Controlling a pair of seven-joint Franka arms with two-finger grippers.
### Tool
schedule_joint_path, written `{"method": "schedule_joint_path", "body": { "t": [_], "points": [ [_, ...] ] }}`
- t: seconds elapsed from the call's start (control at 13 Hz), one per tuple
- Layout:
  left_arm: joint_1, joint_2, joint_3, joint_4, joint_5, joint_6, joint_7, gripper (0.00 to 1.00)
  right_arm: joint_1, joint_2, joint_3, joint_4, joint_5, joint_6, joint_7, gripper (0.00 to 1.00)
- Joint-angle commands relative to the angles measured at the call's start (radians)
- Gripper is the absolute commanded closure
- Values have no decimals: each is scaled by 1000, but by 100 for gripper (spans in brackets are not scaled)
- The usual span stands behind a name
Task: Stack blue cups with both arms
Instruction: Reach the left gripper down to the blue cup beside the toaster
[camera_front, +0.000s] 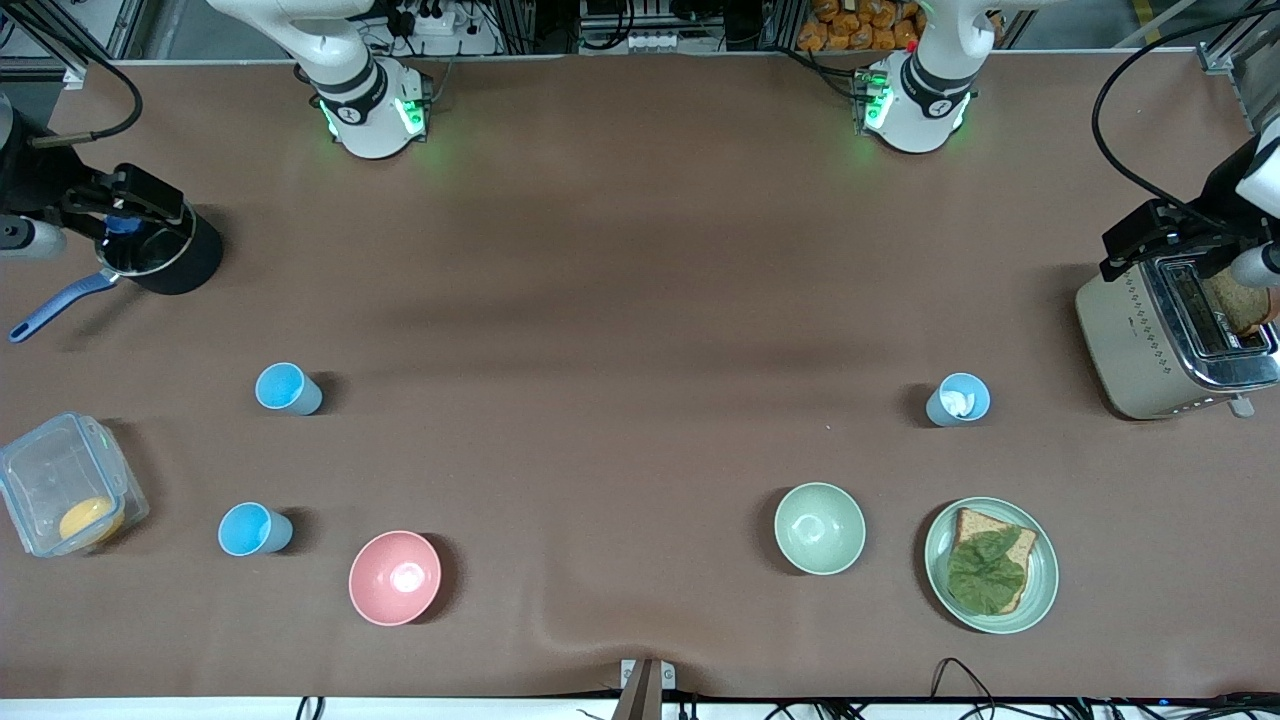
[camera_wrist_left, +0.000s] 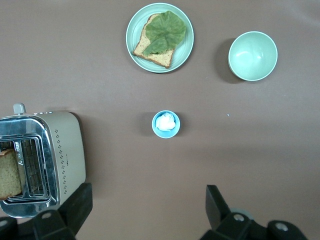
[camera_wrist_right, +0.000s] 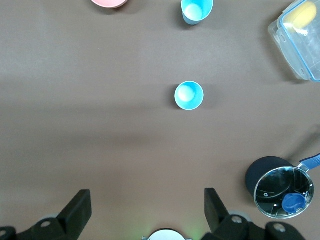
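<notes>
One blue cup, grey-blue outside, stands upright and empty toward the right arm's end. The other blue cup stands toward the left arm's end with something white inside. Both arms hang high above the table. My left gripper is open and empty by the toaster, well off its cup. My right gripper is open and empty near the black pot, well off its cup.
A brighter sky-blue cup and a pink bowl lie nearer the front camera, beside a clear box. A green bowl and a plate with bread and a leaf sit near the second cup.
</notes>
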Motion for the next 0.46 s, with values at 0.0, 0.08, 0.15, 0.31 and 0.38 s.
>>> {"method": "schedule_joint_path", "body": {
  "t": [0.0,0.08,0.15,0.31,0.38],
  "points": [
    [1,0,2,4,-5,-14,24,0,-9,-15,5,-7,5,-13,2,0],
    [3,20,2,6,-5,-14,23,0,-9,-15,3,-7,5,-13,2,0],
    [7,34,3,8,-10,-13,14,0,-9,-13,3,-7,5,-15,2,0],
    [12,124,4,6,-17,23,28,0,-5,1,6,12,5,-26,-6,0],
    [11,153,2,-27,-20,87,28,0,-12,10,6,19,7,-50,-8,0]
  ]
}}
